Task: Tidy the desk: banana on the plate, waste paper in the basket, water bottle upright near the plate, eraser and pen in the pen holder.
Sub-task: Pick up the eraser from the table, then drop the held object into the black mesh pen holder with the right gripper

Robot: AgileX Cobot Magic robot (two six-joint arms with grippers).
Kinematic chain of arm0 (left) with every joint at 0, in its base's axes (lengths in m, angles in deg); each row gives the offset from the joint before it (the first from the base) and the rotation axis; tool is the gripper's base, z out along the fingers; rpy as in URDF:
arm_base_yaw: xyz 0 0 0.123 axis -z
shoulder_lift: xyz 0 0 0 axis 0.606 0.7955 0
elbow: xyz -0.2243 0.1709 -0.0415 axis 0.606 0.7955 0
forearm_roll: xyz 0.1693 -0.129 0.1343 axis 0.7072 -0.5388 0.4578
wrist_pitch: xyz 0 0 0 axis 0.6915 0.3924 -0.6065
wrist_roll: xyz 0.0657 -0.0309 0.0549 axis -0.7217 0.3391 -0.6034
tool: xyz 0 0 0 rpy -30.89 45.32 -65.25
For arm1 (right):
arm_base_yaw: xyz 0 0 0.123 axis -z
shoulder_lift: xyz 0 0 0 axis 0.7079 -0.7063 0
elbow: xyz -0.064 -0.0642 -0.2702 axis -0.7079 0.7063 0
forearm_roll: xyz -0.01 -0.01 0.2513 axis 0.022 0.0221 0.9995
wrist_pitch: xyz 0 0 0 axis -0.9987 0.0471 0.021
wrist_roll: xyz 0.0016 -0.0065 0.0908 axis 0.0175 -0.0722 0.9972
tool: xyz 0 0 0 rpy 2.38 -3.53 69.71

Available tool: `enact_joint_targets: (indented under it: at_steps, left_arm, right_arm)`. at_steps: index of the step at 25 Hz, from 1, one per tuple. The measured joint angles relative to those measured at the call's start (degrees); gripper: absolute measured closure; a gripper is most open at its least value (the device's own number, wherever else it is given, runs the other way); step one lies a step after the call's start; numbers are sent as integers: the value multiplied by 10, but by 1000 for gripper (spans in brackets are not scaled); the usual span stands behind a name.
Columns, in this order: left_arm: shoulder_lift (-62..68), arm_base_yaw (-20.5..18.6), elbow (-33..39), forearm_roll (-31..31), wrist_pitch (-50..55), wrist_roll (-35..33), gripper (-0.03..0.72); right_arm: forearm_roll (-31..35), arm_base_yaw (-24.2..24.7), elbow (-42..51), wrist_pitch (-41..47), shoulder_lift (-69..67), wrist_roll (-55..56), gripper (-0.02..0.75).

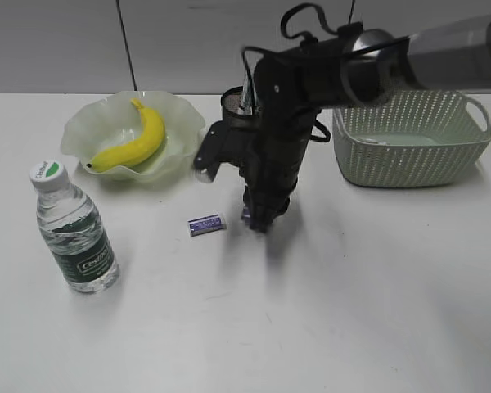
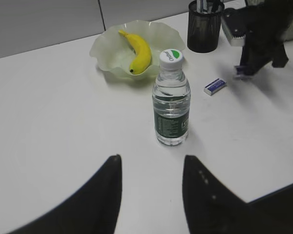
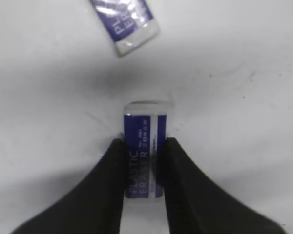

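Pinching an eraser [image 3: 143, 156] between its two dark fingers [image 3: 107, 190], the right gripper [image 3: 143, 170] points straight down at the desk [image 1: 327, 311] in front of the pen holder [image 1: 236, 108]. A second eraser [image 1: 206, 224] lies flat just left of it on the white top, apart from the fingers. In the plate [image 1: 90, 127] at the back left lies the banana [image 1: 135, 139], curved along the bowl. Nearer the front left, the bottle [image 1: 72, 229] stands upright with its cap on, close to the plate but not touching it. At the back right sits the basket [image 1: 409, 139]; the waste paper cannot be made out there. The left gripper [image 2: 151, 195] hangs over bare desk short of the bottle, jaws apart and holding nothing.
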Motion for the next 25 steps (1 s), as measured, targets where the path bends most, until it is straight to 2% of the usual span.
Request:
enact_joint_targets:
  at_steps: [3,9,14,18,25]
  left_arm:
    - [0,0,0,0,0,0,379]
    - [0,0,0,0,0,0,379]
    - [0,0,0,-3,0,0,379]
    - [0,0,0,-2,0,0,379]
    - [0,0,0,-2,0,0,379]
  right_arm:
    - [0,2,-15,-40,35,34,542]
    - [0,28,-27,-253,85,125,542]
    - [-1,38,-27,-378,68,138,542]
    - [1,50,-27,-411,38,144,542]
    - [1,73,-27,-417,11,174,542]
